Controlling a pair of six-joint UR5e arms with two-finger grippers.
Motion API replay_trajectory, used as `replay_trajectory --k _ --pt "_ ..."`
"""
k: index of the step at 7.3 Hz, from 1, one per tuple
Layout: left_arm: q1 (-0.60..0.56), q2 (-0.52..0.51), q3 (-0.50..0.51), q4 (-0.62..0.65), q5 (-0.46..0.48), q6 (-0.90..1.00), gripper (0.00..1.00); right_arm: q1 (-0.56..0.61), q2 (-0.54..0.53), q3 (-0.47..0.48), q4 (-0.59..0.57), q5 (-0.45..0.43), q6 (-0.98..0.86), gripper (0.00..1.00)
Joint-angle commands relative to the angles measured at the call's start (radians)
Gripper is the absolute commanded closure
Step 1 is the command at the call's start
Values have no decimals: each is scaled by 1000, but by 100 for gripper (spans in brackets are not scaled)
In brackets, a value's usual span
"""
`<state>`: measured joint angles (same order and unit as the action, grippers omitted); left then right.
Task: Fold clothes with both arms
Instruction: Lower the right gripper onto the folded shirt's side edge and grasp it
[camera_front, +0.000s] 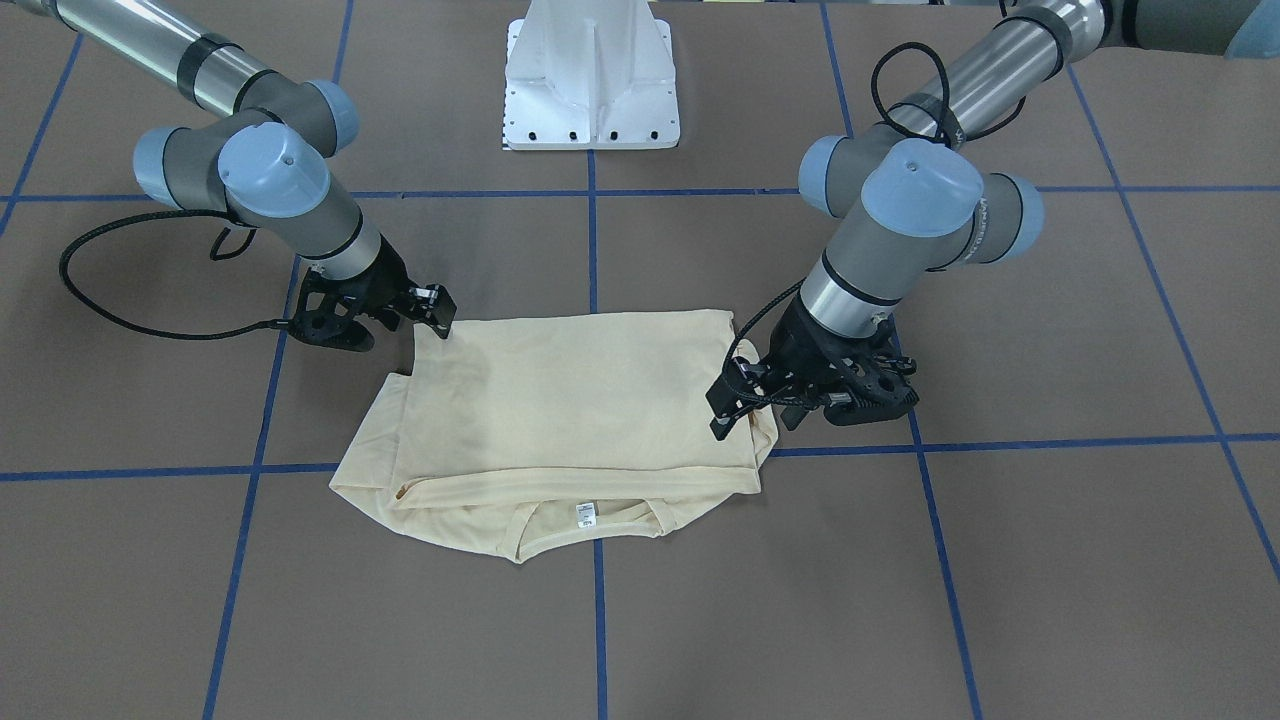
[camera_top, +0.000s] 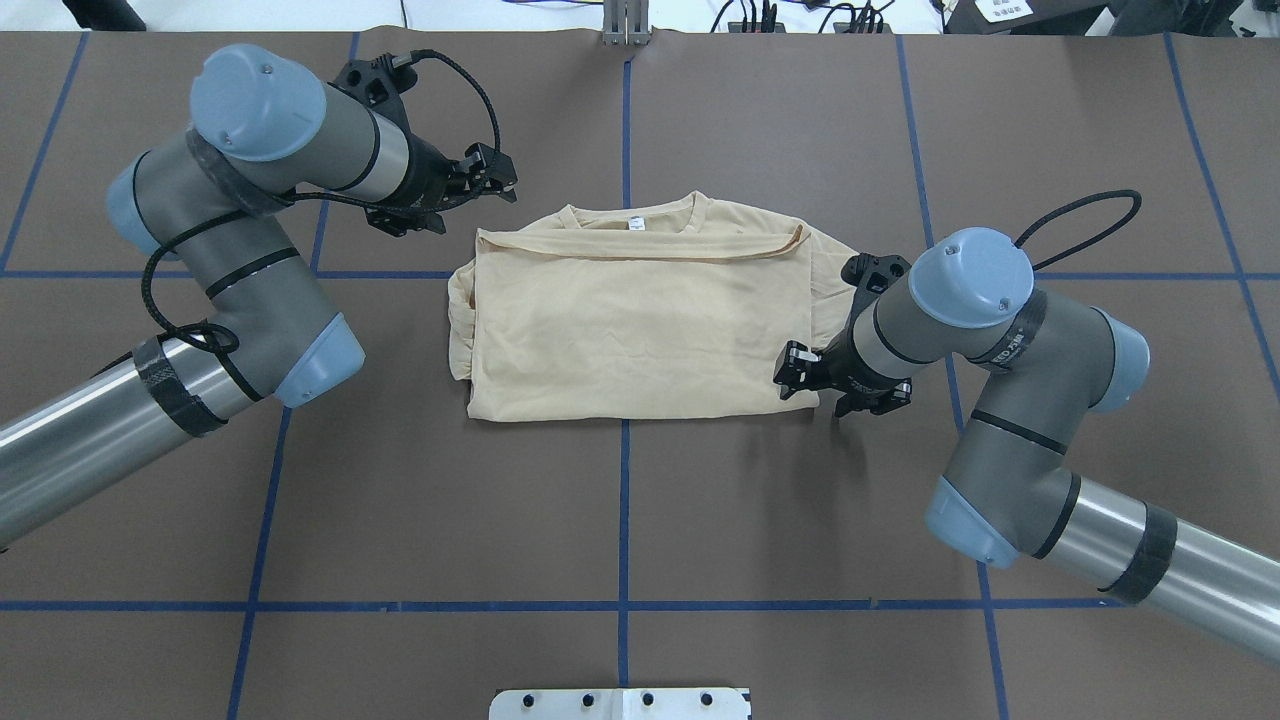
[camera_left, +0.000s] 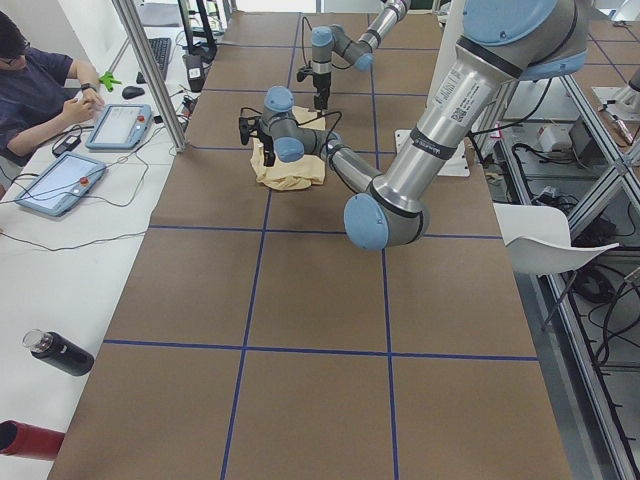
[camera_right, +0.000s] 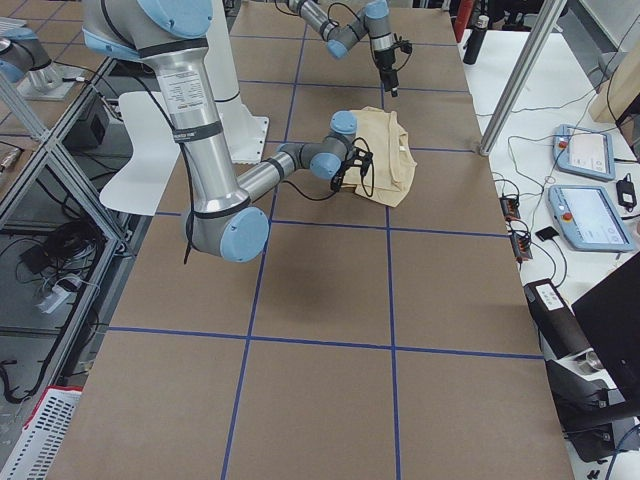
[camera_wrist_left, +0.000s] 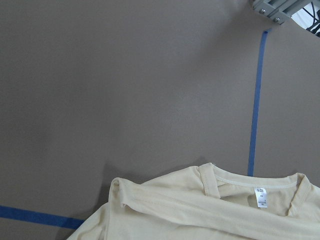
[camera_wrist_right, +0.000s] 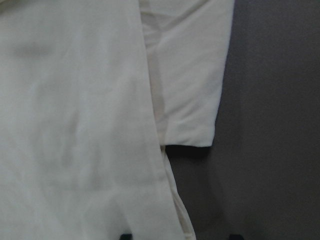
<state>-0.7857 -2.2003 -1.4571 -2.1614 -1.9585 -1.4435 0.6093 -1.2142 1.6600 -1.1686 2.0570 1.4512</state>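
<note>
Hovering with left hand (camera_top: 497, 175) released near the collar corner of the folded shirt (camera_top: 640, 320), right hand (camera_top: 790, 368) released low at the opposite corner.

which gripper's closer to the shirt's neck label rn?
Left. The left gripper is off the shirt's collar-end corner, diagonally near the neck label. The right gripper sits at the opposite corner, on the robot-side edge, clearly farther from it.

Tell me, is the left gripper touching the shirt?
Apart. The overhead view shows a strip of bare brown table between the left gripper and the nearest corner of the shirt. The left wrist view also sees the shirt from a distance.
</note>
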Motion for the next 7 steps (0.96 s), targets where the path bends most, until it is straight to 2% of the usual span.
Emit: replay_trajectory --k 1,2,4,6,7 --pt "2 14 1 -2 24 3 1 -6 2 -2 0 0 0 49" --pt "2 14 1 -2 27 5 1 -8 13 -6 0 0 0 55" --pt "3 14 3 -2 29 5 1 -11 16 -8 -2 2 0 80" --pt "6 14 1 -2 29 3 1 -16 13 -8 -2 3 -2 86" --pt "6 13 1 -2 29 3 1 -16 15 -2 -29 6 -2 98"
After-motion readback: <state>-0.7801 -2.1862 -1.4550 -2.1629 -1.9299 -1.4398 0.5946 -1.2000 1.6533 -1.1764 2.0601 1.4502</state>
